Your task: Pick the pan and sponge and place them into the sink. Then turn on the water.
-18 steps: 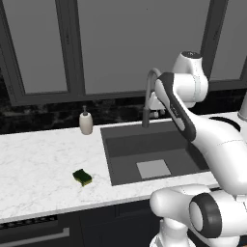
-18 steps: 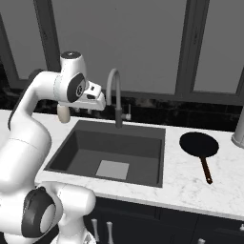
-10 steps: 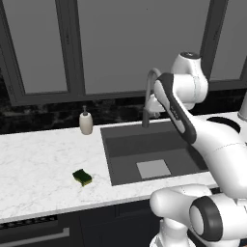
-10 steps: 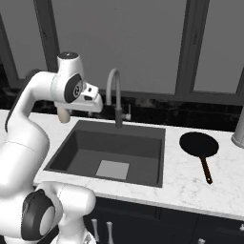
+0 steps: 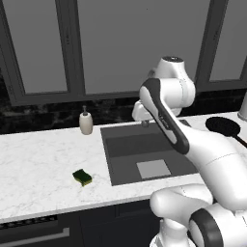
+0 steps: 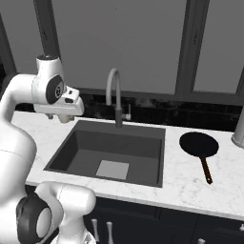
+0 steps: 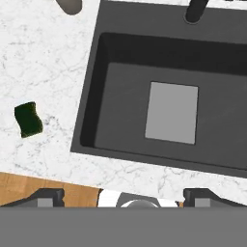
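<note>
We can read no text, label, brand, number or sign anywhere, neither on the small beige soap dispenser bottle [image 5: 86, 122] nor on the white marble counter [image 5: 38, 164].

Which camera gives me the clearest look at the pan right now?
The right base view: the pan lies whole on the counter right of the sink, handle toward the camera. The left base view catches it partly behind the arm.

The round black pan [image 6: 199, 144] lay flat on the bench right of the sink [image 6: 71, 144], handle pointing near. The small green sponge [image 5: 82, 177] lay left of the dark basin, which held nothing but its light grey patch.
</note>
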Tool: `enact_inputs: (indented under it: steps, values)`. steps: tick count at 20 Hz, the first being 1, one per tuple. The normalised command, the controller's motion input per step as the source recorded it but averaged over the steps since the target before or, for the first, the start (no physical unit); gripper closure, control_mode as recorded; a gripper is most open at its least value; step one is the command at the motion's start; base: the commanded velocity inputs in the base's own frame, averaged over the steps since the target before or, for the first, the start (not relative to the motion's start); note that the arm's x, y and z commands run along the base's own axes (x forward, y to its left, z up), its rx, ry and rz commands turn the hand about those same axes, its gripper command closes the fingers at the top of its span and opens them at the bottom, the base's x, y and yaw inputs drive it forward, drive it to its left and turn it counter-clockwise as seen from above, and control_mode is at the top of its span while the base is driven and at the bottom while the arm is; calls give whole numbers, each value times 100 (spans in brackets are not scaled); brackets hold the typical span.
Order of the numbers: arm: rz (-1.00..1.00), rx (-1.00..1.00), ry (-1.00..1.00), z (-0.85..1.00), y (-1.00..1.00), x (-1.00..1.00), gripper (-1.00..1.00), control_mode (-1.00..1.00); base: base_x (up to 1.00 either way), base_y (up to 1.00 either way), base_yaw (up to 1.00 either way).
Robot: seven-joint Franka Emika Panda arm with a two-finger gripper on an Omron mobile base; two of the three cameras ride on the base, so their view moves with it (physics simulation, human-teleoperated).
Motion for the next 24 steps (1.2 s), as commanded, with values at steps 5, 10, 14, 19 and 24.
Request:
enact_inputs:
  steps: [5, 10, 14, 19, 24]
  values:
    - [1, -1, 11, -6, 58, 0, -100, -100, 0, 0, 0]
    - [0, 0, 11, -14, 57, 0, -100, -100, 0, 0, 0]
    - [0, 0, 11, -12, 45, 0, -100, -100, 0, 0, 0]
    - [0, 0, 12, -14, 28, 0, -100, -100, 0, 0, 0]
    - [0, 0, 13, -21, 32, 0, -100, -100, 0, 0, 0]
